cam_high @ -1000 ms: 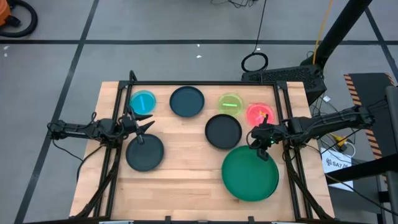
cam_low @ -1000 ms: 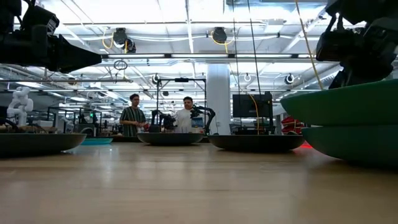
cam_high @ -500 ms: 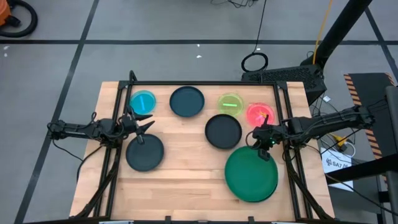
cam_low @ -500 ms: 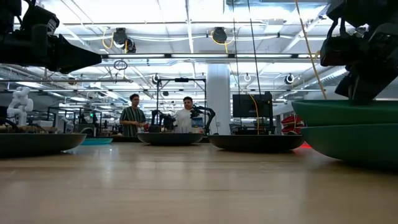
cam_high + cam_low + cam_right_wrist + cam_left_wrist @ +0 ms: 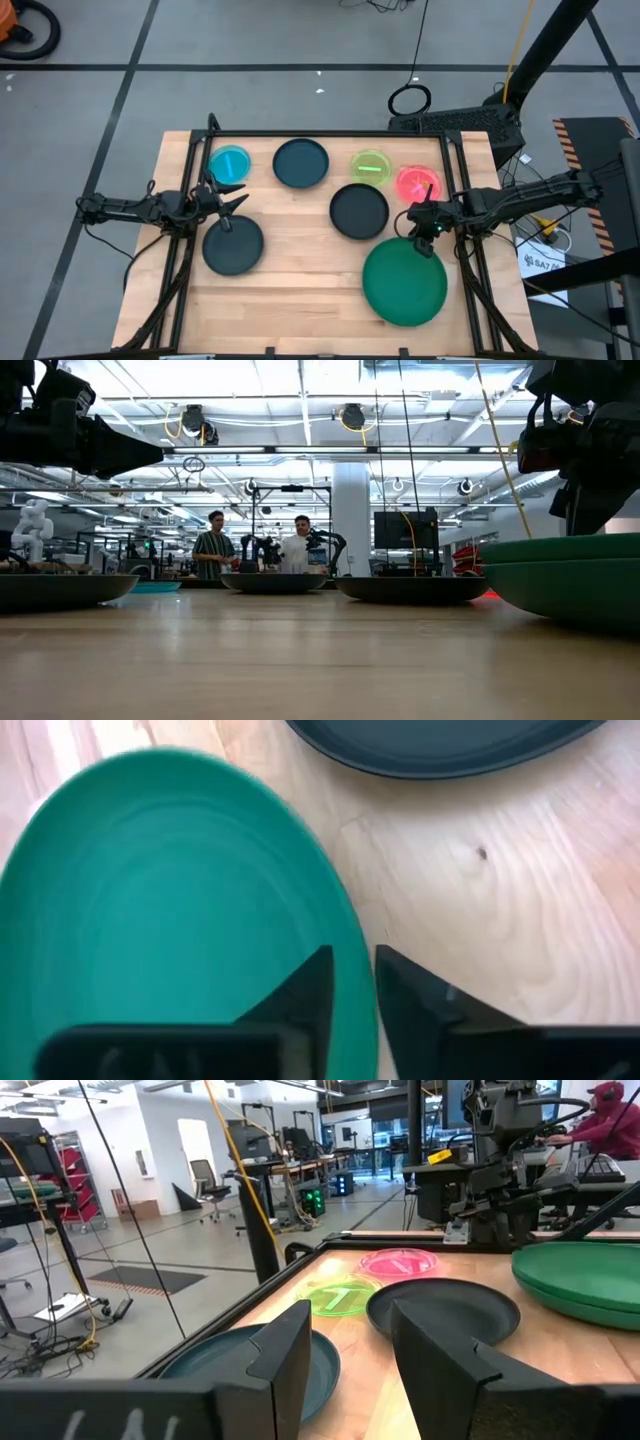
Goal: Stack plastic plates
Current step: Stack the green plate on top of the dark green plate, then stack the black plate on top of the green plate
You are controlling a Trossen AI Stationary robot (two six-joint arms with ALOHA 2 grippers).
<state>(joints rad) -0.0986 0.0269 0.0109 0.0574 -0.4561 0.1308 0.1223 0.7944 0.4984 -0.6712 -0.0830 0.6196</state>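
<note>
Right end effector opening astride the rim of the top large green plate on the wooden tabletop [image 5: 300, 290].

The right end effector [image 5: 424, 233] has its fingers [image 5: 305, 990] close together astride the edge of the upper green plate [image 5: 404, 281], which sits on the second green plate [image 5: 575, 588] at the near right; whether the two are fully nested is hard to judge. The left end effector [image 5: 228, 201] hangs spread apart above the left side, between the blue plate [image 5: 230, 164] and one dark plate [image 5: 233, 246]. Two more dark plates [image 5: 301, 163] [image 5: 359, 211] lie mid-table, with the lime plate [image 5: 371, 166] and pink plate [image 5: 417, 184] just beside each other at the back right.
</note>
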